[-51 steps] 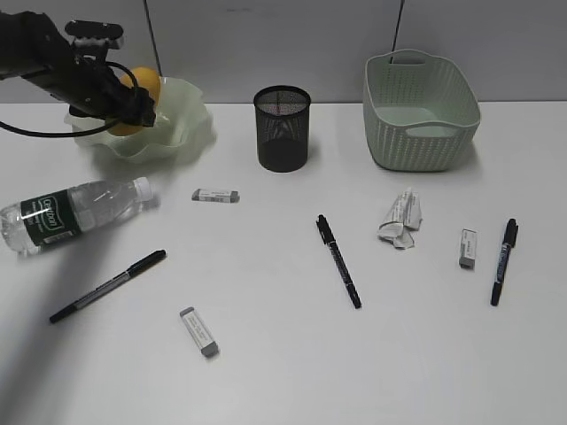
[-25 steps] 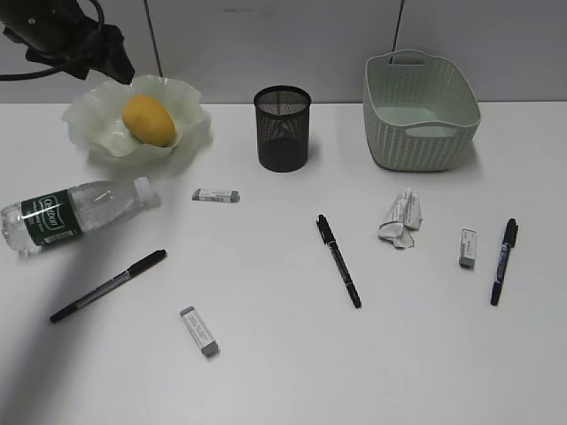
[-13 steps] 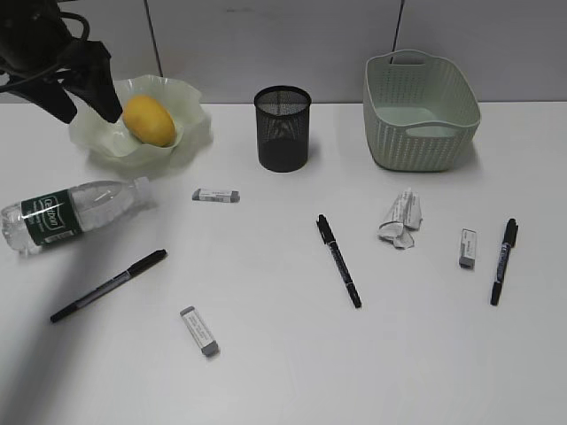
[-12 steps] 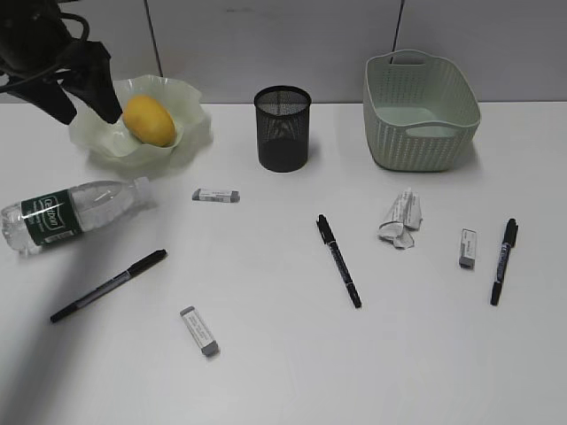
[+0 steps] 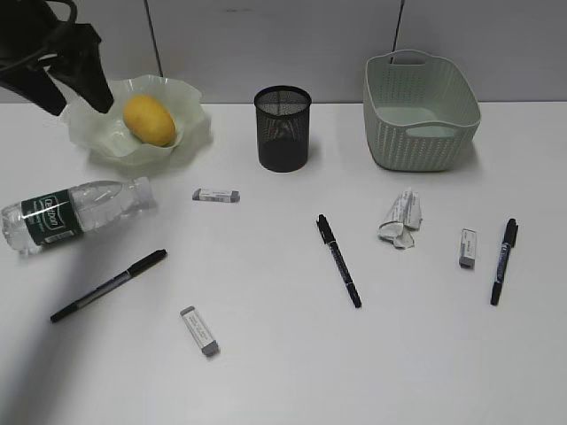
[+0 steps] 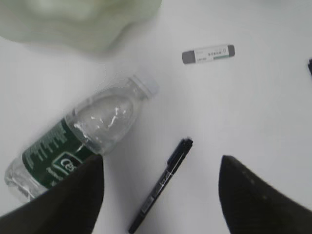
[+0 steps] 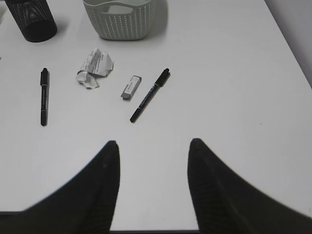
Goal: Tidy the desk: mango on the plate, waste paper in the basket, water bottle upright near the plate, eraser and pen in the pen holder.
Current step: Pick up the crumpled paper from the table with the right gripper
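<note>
The mango (image 5: 149, 119) lies in the pale green plate (image 5: 190, 108) at the back left. My left gripper (image 5: 80, 102) is open and empty, raised just left of the plate; in the left wrist view (image 6: 161, 163) it hangs above the lying water bottle (image 6: 83, 139) and a black pen (image 6: 158, 190). The bottle (image 5: 75, 212) lies on its side at the left edge of the desk (image 5: 266, 372). The waste paper (image 5: 401, 220) lies in front of the basket (image 5: 421, 111). The pen holder (image 5: 283, 128) stands at the back middle. My right gripper (image 7: 153, 144) is open and empty over bare desk.
Three erasers lie loose: one (image 5: 216, 195) near the bottle cap, one (image 5: 199, 331) at the front, one (image 5: 468, 248) at the right. Three pens lie loose: left (image 5: 108, 285), middle (image 5: 338, 260), right (image 5: 504, 261). A grey wall runs behind the desk.
My left gripper let go of the mango, which now rests in the plate. The gripper lifted away and moved to the plate's left side.
</note>
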Tool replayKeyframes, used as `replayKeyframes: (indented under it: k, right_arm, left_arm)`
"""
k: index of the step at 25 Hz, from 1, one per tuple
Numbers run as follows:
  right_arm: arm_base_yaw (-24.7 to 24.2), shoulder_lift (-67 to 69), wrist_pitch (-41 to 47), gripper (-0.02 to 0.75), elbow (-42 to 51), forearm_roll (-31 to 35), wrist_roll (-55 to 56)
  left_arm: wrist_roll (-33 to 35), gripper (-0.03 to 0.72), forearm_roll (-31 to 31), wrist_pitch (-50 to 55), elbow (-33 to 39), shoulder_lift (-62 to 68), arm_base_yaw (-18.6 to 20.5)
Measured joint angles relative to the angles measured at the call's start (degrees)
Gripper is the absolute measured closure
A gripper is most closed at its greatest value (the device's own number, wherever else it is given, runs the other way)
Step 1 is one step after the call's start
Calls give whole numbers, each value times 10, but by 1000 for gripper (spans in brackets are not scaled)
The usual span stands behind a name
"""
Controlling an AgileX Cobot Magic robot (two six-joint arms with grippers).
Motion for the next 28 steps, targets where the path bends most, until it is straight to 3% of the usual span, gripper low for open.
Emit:
replayKeyframes:
  k: [14, 23, 28]
  right_arm:
    - [0, 0, 0, 365, 0, 0, 0]
    - [0, 0, 0, 365, 0, 4, 0]
    - [0, 0, -1, 365, 0, 43, 0]
  left_arm:
    - [-16, 137, -2, -46, 286, -242, 0]
    - [-17, 137, -3, -112, 443, -482, 0]
    - [-22, 153, -13, -139, 530, -627, 0]
